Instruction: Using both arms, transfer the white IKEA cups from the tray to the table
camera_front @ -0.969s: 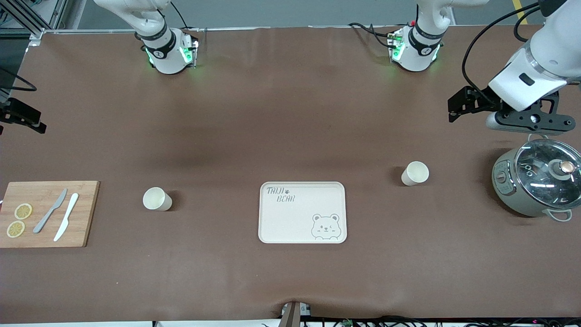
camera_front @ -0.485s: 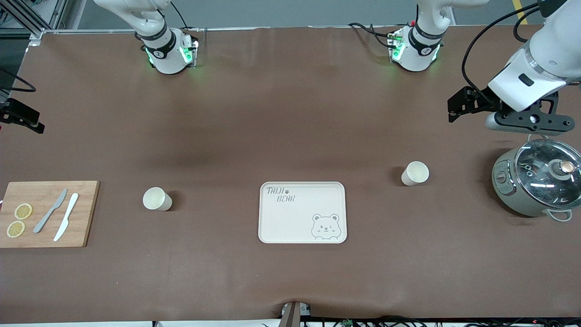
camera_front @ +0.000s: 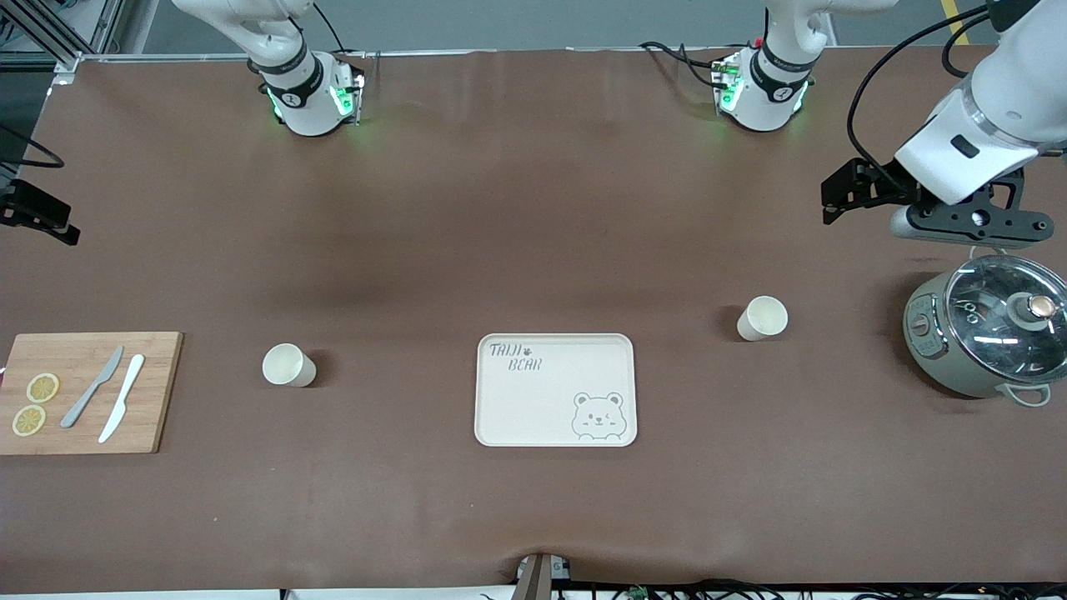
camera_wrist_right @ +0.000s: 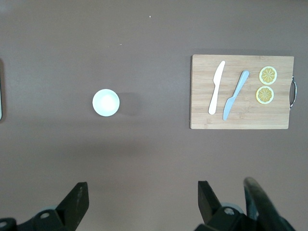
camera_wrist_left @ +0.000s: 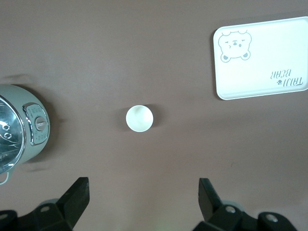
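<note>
Both sets of jaws stand wide apart with nothing between them. Toward the right arm's end of the table, the right gripper [camera_wrist_right: 139,199] hangs high over the brown table [camera_front: 533,208], mostly out of the front view; its wrist view looks straight down on one white cup [camera_front: 288,365], upright on the table well clear of its fingers [camera_wrist_right: 77,199], with the wooden cutting board [camera_front: 83,392] carrying two knives and two lemon slices beside it. In the middle lies the tray [camera_front: 555,390], bare of cups. The other white cup [camera_front: 762,318] stands upright on the table between the tray and a lidded cooker pot [camera_front: 988,333]. The left gripper [camera_wrist_left: 143,199] hovers over the table near that pot, and its wrist view shows this cup well below and ahead of its open fingers [camera_wrist_left: 207,197], not between them. Judged from how things lie, both cups are already off the tray, so the step in hand looks like pulling back. Done well, each arm would rise clear without sweeping low across its cup, and the left arm would keep off the pot's glass lid.
</note>
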Controlling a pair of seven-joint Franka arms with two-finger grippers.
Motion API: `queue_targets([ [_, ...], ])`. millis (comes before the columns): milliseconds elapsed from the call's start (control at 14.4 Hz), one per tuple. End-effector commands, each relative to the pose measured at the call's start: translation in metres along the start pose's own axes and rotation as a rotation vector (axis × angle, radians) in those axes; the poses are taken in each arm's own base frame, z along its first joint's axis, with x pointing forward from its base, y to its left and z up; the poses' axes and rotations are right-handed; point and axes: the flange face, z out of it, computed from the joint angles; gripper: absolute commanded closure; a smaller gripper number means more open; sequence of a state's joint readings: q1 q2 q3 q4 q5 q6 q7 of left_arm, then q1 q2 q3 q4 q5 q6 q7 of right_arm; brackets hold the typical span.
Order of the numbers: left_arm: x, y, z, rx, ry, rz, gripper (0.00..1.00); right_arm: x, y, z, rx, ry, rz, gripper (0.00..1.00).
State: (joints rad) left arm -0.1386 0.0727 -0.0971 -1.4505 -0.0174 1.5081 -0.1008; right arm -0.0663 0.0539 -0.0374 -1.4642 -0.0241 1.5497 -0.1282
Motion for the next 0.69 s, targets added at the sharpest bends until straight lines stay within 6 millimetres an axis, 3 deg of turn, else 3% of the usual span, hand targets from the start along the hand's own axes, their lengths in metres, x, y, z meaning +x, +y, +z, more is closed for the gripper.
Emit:
queue_targets([
  [0, -0.0052, 0.0003, -0.002, 0.008, 0.0, -0.005, 0.0, -0.0017, 0.0023, -0.0061, -0.016, 0.006, 0.016, 0.0],
  [623, -0.0021, -0.0003, 0.0044, 0.005, -0.011, -0.006, 0.0, -0.0009, 0.0028, -0.0097, -0.021, 0.02, 0.013, 0.0],
])
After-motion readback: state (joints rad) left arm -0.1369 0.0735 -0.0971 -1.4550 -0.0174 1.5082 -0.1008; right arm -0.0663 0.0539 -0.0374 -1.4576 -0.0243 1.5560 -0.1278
